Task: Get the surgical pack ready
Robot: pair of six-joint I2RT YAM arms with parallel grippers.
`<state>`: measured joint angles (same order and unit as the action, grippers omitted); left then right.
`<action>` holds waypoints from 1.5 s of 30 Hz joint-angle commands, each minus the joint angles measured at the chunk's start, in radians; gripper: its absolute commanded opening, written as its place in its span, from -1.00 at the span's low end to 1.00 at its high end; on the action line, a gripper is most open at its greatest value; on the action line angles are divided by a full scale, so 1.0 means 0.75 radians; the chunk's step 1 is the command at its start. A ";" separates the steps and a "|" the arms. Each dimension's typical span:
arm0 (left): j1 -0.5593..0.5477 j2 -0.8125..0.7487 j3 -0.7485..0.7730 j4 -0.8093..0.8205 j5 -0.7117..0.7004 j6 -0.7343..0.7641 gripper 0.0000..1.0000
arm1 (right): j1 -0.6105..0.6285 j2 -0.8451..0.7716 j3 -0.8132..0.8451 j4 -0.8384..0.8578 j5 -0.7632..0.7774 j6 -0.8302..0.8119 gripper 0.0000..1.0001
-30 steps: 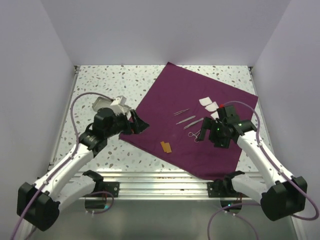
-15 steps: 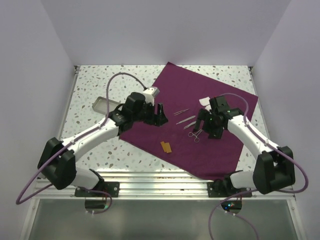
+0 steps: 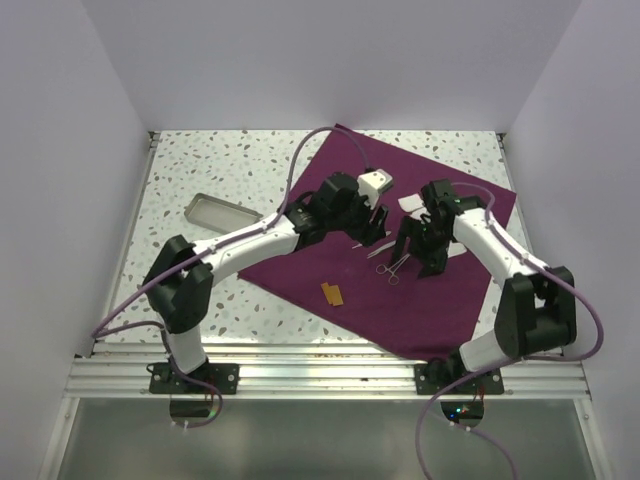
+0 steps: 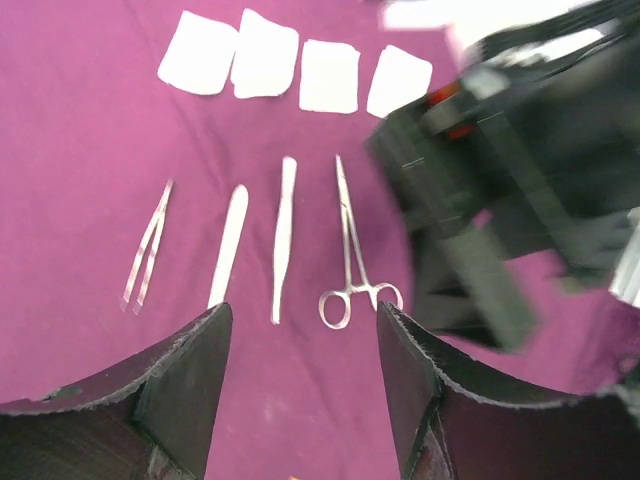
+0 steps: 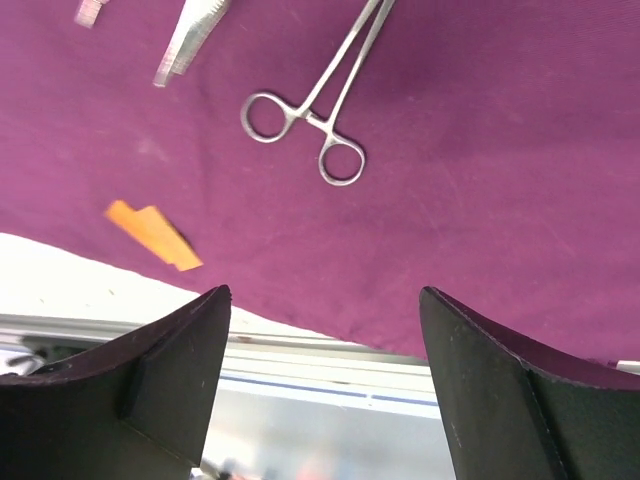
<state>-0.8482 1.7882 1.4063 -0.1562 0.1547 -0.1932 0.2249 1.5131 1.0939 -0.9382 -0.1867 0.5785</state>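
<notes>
The plum-purple cloth [image 3: 420,300] lies spread flat as a large square. On it lie, in a row, tweezers [image 4: 145,245], two flat metal instruments [image 4: 228,245] and ring-handled forceps [image 4: 352,260], with several white gauze squares [image 4: 265,68] beyond them. The small metal tray [image 3: 222,213] sits on the table, left of the cloth. My left gripper [image 3: 377,222] is open and empty, hovering over the instruments [image 4: 305,400]. My right gripper [image 3: 418,258] is open and empty just right of the forceps [image 5: 315,120], above the cloth [image 5: 325,390].
An orange tag [image 3: 332,293] lies on the cloth's near-left part and also shows in the right wrist view [image 5: 152,235]. The two grippers are close together over the instruments. A metal rail [image 3: 320,350] runs along the table's near edge.
My left arm has swung right, from beside the tray to over the instruments on the cloth. My right gripper has shifted a little toward the back, near the forceps.
</notes>
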 commanded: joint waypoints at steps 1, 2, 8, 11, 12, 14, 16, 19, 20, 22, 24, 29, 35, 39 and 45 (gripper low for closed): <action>0.006 0.056 0.092 -0.025 -0.016 0.145 0.26 | -0.034 -0.146 0.043 -0.054 -0.031 0.024 0.60; 0.000 0.090 0.095 -0.025 -0.040 0.165 0.26 | -0.040 -0.150 0.049 -0.066 -0.025 0.012 0.60; -0.002 0.219 0.127 -0.033 -0.033 0.215 0.11 | -0.136 -0.203 0.098 -0.244 0.057 -0.008 0.57; -0.006 0.258 0.127 -0.011 -0.016 0.194 0.10 | -0.222 -0.250 0.055 -0.246 -0.006 -0.031 0.54; -0.008 0.264 0.137 -0.011 -0.016 0.190 0.08 | -0.255 -0.252 0.031 -0.236 -0.023 -0.037 0.52; -0.008 0.267 0.150 -0.039 -0.051 0.153 0.05 | -0.269 -0.238 0.000 -0.203 -0.050 -0.035 0.47; -0.008 0.254 0.142 -0.047 -0.061 0.151 0.06 | -0.269 -0.216 -0.012 -0.148 -0.084 -0.011 0.37; -0.006 0.220 0.140 -0.092 -0.120 0.163 0.08 | -0.267 -0.179 -0.039 -0.032 -0.099 0.126 0.10; -0.006 0.201 0.133 -0.098 -0.126 0.166 0.11 | -0.259 -0.159 -0.043 0.011 -0.095 0.199 -0.01; -0.002 0.189 0.131 -0.125 -0.127 0.168 0.15 | -0.243 -0.126 -0.043 0.030 -0.025 0.273 -0.10; 0.004 0.164 0.119 -0.147 -0.120 0.149 0.17 | -0.208 -0.069 -0.033 0.062 0.026 0.351 -0.07; 0.126 0.042 -0.005 -0.156 0.039 -0.016 0.34 | -0.112 0.046 0.010 0.089 0.214 0.476 -0.03; 0.243 -0.122 -0.126 -0.174 0.048 -0.033 0.45 | -0.034 0.222 0.110 0.085 0.335 0.523 -0.02; 0.256 -0.177 -0.171 -0.195 0.023 -0.016 0.46 | -0.028 0.296 0.167 0.048 0.388 0.534 -0.02; 0.266 -0.202 -0.224 -0.168 0.043 -0.037 0.46 | -0.018 0.337 0.149 0.107 0.384 0.544 -0.07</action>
<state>-0.6521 1.6653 1.2568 -0.2836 0.1715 -0.2005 0.2035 1.7496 1.1816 -0.8867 0.0593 0.9539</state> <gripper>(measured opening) 0.729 0.472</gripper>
